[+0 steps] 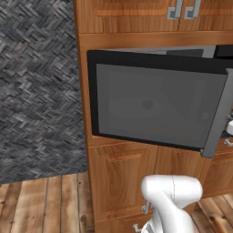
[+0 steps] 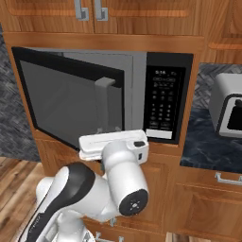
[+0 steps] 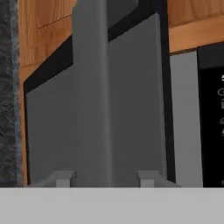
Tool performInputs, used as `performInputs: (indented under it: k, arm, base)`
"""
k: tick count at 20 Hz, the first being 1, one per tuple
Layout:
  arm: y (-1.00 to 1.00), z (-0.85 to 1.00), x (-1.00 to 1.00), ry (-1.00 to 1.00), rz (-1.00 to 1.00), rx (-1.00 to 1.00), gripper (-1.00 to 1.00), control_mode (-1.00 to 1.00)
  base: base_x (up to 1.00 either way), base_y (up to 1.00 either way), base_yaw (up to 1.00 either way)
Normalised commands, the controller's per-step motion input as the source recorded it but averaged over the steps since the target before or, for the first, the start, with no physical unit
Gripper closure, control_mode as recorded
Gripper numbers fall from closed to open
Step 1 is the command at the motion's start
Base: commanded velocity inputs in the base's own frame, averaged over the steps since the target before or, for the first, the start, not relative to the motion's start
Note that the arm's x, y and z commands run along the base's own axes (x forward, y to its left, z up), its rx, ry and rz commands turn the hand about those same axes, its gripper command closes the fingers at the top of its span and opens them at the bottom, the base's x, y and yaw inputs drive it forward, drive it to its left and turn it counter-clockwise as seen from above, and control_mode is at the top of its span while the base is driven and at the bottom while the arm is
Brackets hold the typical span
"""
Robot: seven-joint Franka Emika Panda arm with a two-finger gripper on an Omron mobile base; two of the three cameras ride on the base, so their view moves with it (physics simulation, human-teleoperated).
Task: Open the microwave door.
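Nearest the cameras, the white arm [image 2: 94, 189] bends up from the base, its wrist ending level with the lower edge of the microwave door [image 2: 66, 101]. In the hand view the claw [image 3: 105, 178] has its two grey fingertips [image 3: 63, 178] spread apart, one on each side of the long grey vertical bar handle [image 3: 92, 96], which runs up between them; the tips stand just off the bar, so the claw is spread around the handle rather than clamped on it.

The microwave door is a black-framed panel with a wide grey window, and it stands partly swung out from its left hinge. In the left base view its free edge with the handle [image 1: 218, 113] juts toward the camera on the right. In the right base view the gap behind the door shows the grey interior [image 2: 127, 90] of the microwave [image 2: 168, 61]. The black keypad panel [image 2: 163, 101] sits to the right of the opening, with a pale strip at its foot.

The microwave is built into brown wooden cabinets [image 1: 123, 177], with doors and grey pulls [image 2: 90, 10] above and below it. Further right a dark stone countertop [image 2: 208, 146] carries a silver toaster [image 2: 227, 111]. To the left, behind, is a grey herringbone wall [image 1: 38, 86] over a wooden plank floor [image 1: 41, 205].
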Motion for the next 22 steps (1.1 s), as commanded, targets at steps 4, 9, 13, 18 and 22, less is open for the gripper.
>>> performInputs:
  k: [4,9,13,18,22]
  arm:
    - [-0.64,0.37,-0.81,-0.32,0.03,0.00,-1.00,-1.00]
    - [-0.51,0.04,-0.09,-0.11,0.02,0.00,-1.00,-1.00]
    - [-0.22,-0.01,0.26,-0.06,0.06,-0.15,-1.00,-1.00]
    - [-0.11,-0.15,0.37,-0.18,0.09,-0.31,-1.00,-1.00]
    - [-0.12,-0.36,0.49,-0.20,0.04,-0.37,-1.00,-1.00]
  base:
    - [0.00,0.00,0.00]
    - [0.00,0.00,0.00]
    - [0.00,0.00,0.00]
    - [0.00,0.00,0.00]
    - [0.00,0.00,0.00]
